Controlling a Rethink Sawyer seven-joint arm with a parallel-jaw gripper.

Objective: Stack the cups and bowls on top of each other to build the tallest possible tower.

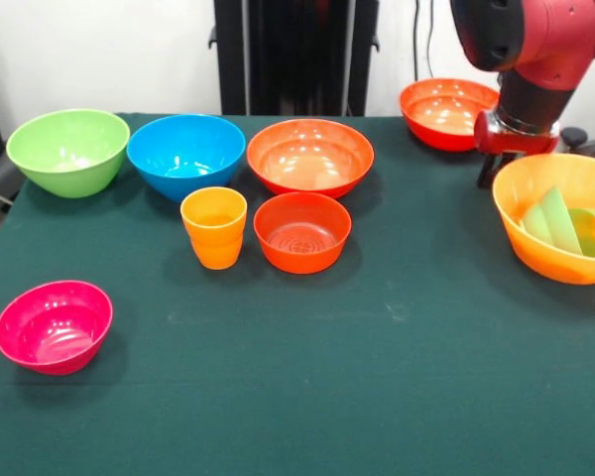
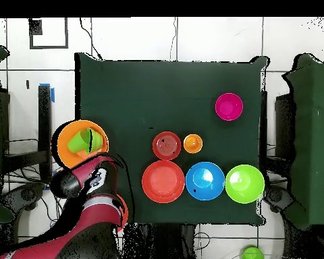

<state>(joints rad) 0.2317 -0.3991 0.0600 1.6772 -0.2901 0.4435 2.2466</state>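
The largest orange bowl (image 1: 560, 263) (image 2: 65, 154) sits at the table's right edge in the front view. Inside it lie a translucent green cup (image 1: 555, 218) (image 2: 77, 143) and a small green bowl (image 1: 592, 233) (image 2: 92, 139), both tilted. The orange cup (image 1: 214, 228) (image 2: 192, 143) stands upright mid-table beside the small red-orange bowl (image 1: 301, 231) (image 2: 167, 145). Behind them stand a green bowl (image 1: 67, 149) (image 2: 244, 183), a blue bowl (image 1: 185, 154) (image 2: 205, 181) and a red-orange bowl (image 1: 309, 157) (image 2: 163, 181). A pink bowl (image 1: 54, 325) (image 2: 229, 106) sits alone. My gripper (image 1: 511, 139) (image 2: 90, 177) hangs just behind the largest bowl's rim, its end partly hidden.
Another red-orange bowl (image 1: 444, 111) stands at the far right corner, beside my arm. The black pedestal (image 1: 296, 55) rises behind the table. A green object (image 2: 252, 253) lies off the table near the robot's base.
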